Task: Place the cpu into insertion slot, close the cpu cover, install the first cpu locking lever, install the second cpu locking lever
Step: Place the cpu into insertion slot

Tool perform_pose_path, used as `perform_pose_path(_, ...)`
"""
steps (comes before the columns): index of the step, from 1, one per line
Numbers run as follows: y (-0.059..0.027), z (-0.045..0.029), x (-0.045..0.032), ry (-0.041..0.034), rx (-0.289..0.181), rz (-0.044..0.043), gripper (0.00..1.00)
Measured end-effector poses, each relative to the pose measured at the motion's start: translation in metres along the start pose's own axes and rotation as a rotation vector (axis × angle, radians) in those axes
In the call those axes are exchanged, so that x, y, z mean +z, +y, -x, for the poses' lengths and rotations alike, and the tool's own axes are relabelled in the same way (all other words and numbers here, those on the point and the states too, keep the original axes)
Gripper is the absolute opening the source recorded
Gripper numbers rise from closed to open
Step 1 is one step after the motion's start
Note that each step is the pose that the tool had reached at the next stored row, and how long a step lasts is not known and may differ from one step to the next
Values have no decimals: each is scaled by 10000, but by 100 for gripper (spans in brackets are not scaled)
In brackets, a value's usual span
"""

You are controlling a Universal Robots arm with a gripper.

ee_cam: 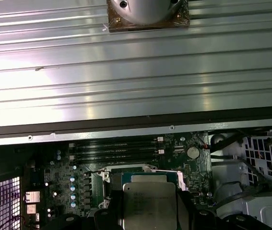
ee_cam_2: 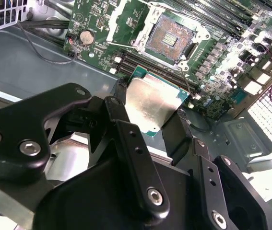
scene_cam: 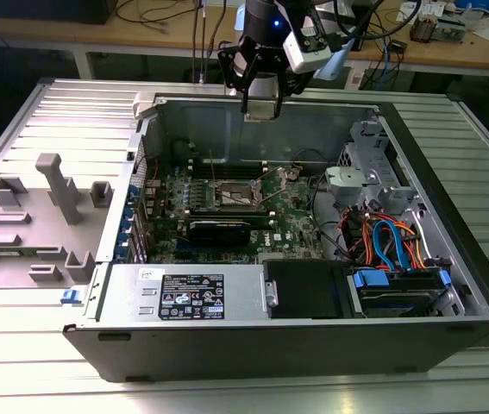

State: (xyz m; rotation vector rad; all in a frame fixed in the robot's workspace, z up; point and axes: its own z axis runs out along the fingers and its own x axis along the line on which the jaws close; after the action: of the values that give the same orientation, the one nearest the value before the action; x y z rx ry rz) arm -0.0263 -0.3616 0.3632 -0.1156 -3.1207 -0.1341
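Silver-grey cpu (ee_cam_2: 157, 96) pinched in our end effector (ee_cam_2: 151, 104), we hang above the open computer case (scene_cam: 313, 352), insertion slot (ee_cam_2: 170, 39) uncovered.

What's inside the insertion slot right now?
In the second wrist view the slot shows its bare contact grid, no chip; the cpu sits in the gripper. In the first wrist view the cpu covers most of it.

We see a big silver table (scene_cam: 244, 392) with long ridges. At nine o'clock in the exterior view, grey plastic blocks (scene_cam: 59, 194) sit on it. At twelve o'clock, behind the table, stands a long wooden bench (scene_cam: 46, 36) with dark wires (scene_cam: 136, 13) on top. Bright light shines off the table's ridges.
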Motion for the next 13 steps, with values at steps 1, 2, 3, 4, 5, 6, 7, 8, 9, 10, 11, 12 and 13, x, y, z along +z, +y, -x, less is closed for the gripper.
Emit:
perform_pose_path(1, -3, 0, -1, 1, 0, -1, 54)
perform_pose_path(2, -6, 0, -1, 1, 0, -1, 54)
perform_pose_path(3, -12, 1, -1, 1, 0, 0, 54)
perform_pose_path(4, -15, 1, -1, 0, 0, 1, 54)
perform_pose_path(5, -16, 1, -1, 1, 1, 0, 54)
perform_pose_path(6, -21, 2, -2, 1, 0, -1, 54)
perform_pose_path(7, -27, 2, -2, 1, 0, 0, 54)
perform_pose_path(8, -27, 2, -3, 1, 0, -1, 54)
perform_pose_path(9, -27, 2, -3, 1, 0, -1, 54)
perform_pose_path(10, -27, 2, -3, 1, 0, -1, 54)
perform_pose_path(11, -27, 2, -3, 1, 0, -1, 54)
perform_pose_path(12, -27, 2, -3, 1, 0, -1, 54)
perform_pose_path(13, -30, 2, -3, 1, 0, 0, 54)
